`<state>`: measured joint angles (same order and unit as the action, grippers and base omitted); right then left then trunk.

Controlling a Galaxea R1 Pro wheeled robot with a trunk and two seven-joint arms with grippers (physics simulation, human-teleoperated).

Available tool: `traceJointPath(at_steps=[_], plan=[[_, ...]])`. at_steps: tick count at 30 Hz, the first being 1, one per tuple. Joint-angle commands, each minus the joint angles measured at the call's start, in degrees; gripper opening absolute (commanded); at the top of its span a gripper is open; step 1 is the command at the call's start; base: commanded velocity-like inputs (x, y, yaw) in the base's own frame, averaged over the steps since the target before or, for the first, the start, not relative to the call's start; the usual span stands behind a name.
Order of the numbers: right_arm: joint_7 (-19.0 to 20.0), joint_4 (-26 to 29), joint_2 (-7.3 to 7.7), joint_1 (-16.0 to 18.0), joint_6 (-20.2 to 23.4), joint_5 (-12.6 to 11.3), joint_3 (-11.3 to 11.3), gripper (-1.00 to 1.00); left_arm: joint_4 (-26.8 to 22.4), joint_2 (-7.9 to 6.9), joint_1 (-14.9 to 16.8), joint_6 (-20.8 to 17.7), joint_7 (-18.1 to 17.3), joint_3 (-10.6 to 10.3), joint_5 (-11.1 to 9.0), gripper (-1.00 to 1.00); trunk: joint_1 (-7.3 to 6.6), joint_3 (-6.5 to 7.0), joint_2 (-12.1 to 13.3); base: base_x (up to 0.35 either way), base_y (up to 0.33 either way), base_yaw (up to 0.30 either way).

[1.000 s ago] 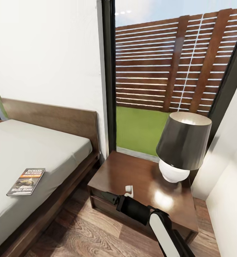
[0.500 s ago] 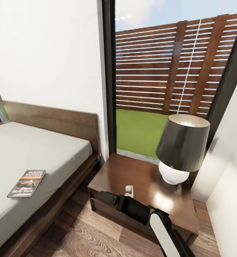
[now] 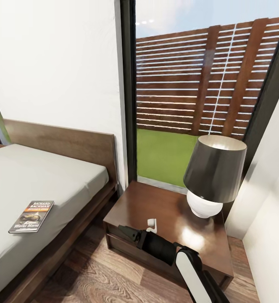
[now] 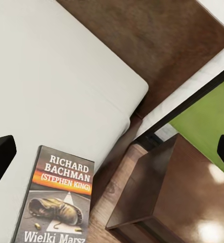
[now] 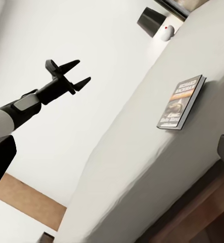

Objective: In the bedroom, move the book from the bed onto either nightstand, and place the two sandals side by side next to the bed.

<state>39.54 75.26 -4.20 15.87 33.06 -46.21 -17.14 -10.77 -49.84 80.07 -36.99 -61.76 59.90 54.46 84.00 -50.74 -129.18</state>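
Hovering over the bed (image 3: 38, 176) with my left gripper (image 5: 71, 76), I judge I am at the start of the book step: the book (image 3: 31, 216) lies flat and untouched on the grey mattress, near the edge that faces the nightstand (image 3: 164, 210), cover up. My left gripper is open, its two fingers spread with nothing between them, as my right wrist camera shows against the white wall above the mattress. My right gripper (image 3: 129, 232) hangs low in front of the nightstand; I cannot tell whether it is open or closed. The next move, as I see it, calls for lowering the left gripper to the book and getting a finger under its thin edge, probably at the side nearest the mattress border, then carrying it across the gap to the nightstand's surface, where a lamp (image 3: 215, 174) and a small white gadget (image 3: 151, 225) already stand and bare wood remains toward the bed side. My left wrist camera gives the cover lettering and the nightstand corner from above; the head camera gives the lamp and window.
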Motion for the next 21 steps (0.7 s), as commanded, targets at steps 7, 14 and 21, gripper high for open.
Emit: traceJointPath(at_steps=[7, 14, 21], plan=[[-0.16, -0.02, -0.02, 0.03, 0.29, -0.38, 0.21, 1.00, -0.04, 0.00, 0.09, -0.45, -0.26, 0.48, 0.42, 1.00, -0.01, -0.05, -0.03, 0.000, 0.000, 0.000], [-0.24, -0.02, -0.02, 0.03, 0.31, -0.39, 0.23, 1.00, -0.04, 0.00, 0.09, -0.45, -0.32, 0.48, 0.41, 1.00, -0.01, -0.05, -0.03, 0.000, 0.000, 0.000], [-0.28, -0.01, 0.05, 0.03, 0.33, -0.43, 0.14, 1.00, -0.04, 0.03, 0.09, -0.45, -0.23, 0.46, 0.46, 1.00, -0.01, -0.05, -0.03, 0.000, 0.000, 0.000]])
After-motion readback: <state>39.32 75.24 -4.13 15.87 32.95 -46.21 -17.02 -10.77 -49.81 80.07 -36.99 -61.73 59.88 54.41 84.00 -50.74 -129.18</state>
